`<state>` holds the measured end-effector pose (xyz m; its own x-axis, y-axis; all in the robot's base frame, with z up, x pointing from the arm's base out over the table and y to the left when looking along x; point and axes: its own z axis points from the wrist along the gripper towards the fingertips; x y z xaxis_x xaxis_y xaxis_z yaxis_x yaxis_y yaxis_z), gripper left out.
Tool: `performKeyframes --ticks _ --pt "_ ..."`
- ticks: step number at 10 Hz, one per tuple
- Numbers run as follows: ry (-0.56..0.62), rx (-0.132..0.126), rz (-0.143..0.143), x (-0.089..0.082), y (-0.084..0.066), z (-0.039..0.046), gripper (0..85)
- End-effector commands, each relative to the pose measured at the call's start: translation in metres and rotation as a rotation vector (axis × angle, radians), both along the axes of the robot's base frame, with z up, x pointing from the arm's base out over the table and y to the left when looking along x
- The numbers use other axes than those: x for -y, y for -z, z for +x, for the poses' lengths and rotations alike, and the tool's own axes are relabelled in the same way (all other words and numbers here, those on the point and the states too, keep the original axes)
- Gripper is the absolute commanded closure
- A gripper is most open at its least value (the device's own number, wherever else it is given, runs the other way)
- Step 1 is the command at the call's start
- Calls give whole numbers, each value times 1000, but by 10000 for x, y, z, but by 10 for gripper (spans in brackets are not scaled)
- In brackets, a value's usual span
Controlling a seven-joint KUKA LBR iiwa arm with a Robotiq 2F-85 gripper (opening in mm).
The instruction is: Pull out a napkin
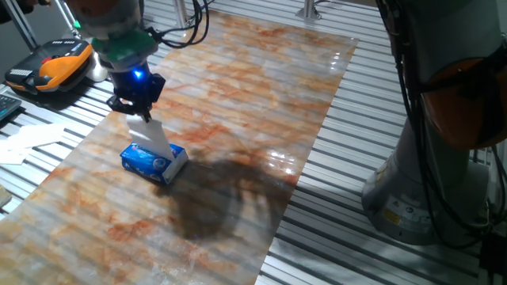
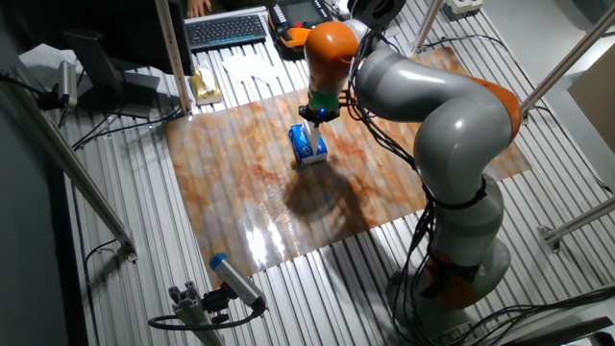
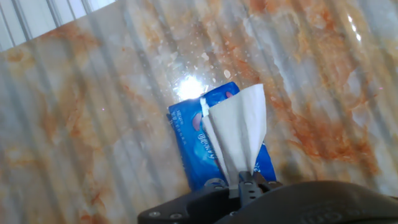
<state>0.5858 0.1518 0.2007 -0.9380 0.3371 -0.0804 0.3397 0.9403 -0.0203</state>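
A white napkin point(image 1: 150, 134) stands drawn up out of the blue-and-white tissue pack point(image 1: 153, 161), which lies on the marbled board point(image 1: 238, 103). My gripper point(image 1: 135, 108) is shut on the napkin's top end, right above the pack. In the hand view the napkin point(image 3: 239, 127) fans out from my fingertips point(image 3: 249, 182) down to the pack point(image 3: 196, 146), its lower end still in the pack's opening. In the other fixed view the gripper point(image 2: 318, 117) hangs over the pack point(image 2: 307, 144).
White papers point(image 1: 32, 141) lie on the grey slats left of the board. An orange-and-black device point(image 1: 51, 67) sits at the back left. The robot's base point(image 1: 428, 182) stands to the right. A keyboard point(image 2: 226, 29) and a pole point(image 2: 178, 58) stand beyond the board.
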Motion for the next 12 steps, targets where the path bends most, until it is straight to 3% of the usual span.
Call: performKeyframes --ticks 1,5,7,12 --pt "-2 -2 -1 14 -34 9 850" --pt "-9 -27 -5 81 -326 78 850" --pt "-29 -31 -3 206 -426 115 850" --pt "-66 -11 0 474 -410 134 850"
